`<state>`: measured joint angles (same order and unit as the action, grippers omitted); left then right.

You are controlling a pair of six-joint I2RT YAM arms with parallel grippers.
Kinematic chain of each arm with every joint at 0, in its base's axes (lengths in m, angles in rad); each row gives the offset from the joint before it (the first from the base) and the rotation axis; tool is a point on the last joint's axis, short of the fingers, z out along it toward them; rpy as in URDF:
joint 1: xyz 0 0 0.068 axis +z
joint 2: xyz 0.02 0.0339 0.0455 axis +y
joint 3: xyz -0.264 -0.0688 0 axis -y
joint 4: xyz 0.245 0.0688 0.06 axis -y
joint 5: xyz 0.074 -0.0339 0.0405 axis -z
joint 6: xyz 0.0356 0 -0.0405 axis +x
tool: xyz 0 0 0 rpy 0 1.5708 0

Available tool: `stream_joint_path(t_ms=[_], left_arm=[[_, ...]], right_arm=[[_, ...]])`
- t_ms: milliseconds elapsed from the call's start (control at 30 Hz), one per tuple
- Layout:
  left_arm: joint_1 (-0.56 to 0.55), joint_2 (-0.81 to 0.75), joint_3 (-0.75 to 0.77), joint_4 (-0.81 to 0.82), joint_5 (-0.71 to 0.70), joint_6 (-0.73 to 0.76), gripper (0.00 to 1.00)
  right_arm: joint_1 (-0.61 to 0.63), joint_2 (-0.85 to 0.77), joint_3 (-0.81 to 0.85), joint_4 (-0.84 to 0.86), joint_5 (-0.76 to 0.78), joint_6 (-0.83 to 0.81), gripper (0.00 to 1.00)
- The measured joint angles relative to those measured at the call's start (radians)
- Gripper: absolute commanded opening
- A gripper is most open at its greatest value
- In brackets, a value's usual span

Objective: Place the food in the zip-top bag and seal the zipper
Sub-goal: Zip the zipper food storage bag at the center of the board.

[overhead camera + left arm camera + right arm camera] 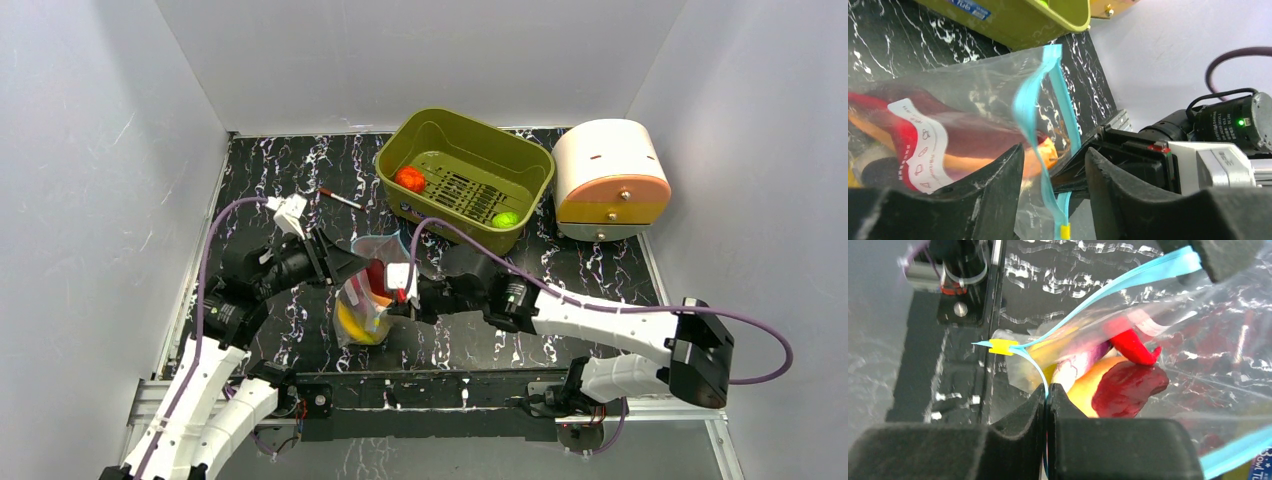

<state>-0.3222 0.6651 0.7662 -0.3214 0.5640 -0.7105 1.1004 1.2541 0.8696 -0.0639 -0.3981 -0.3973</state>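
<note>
right wrist view shows the right hand [1047,391] clenched on the zipper [1128,285] of the part-filled zip-top bag [362,305] held up above the table [300,200] between the arms, the left hand [1054,151] released astride that strip; filling seems unfinished, so next the mouth must gape for the tomato [409,179].

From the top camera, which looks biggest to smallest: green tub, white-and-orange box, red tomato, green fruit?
1. green tub
2. white-and-orange box
3. red tomato and green fruit: about alike, too close to rank
</note>
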Motion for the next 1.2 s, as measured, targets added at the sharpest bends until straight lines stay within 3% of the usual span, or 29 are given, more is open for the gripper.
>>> stream_joint_path(t_ms=[200, 333, 600, 933, 1200], left_arm=[[0.000, -0.031, 0.103, -0.027, -0.067, 0.139, 0.64], [0.000, -0.069, 0.135, -0.032, -0.085, 0.214, 0.67], [0.000, -0.115, 0.144, -0.061, 0.011, 0.326, 0.49], [0.000, -0.277, 0.146, -0.020, 0.197, 0.462, 0.53], [0.000, -0.268, 0.093, -0.013, 0.267, 0.576, 0.55]], right_arm=[[0.000, -0.072, -0.027, 0.108, 0.050, 0.280, 0.00], [0.000, -0.074, -0.022, 0.120, 0.105, 0.446, 0.00], [0.000, -0.073, 0.053, 0.106, 0.172, 0.628, 0.00], [0.000, -0.095, 0.178, 0.000, 0.266, 0.747, 0.00], [0.000, -0.113, 0.164, -0.018, 0.205, 0.736, 0.00]])
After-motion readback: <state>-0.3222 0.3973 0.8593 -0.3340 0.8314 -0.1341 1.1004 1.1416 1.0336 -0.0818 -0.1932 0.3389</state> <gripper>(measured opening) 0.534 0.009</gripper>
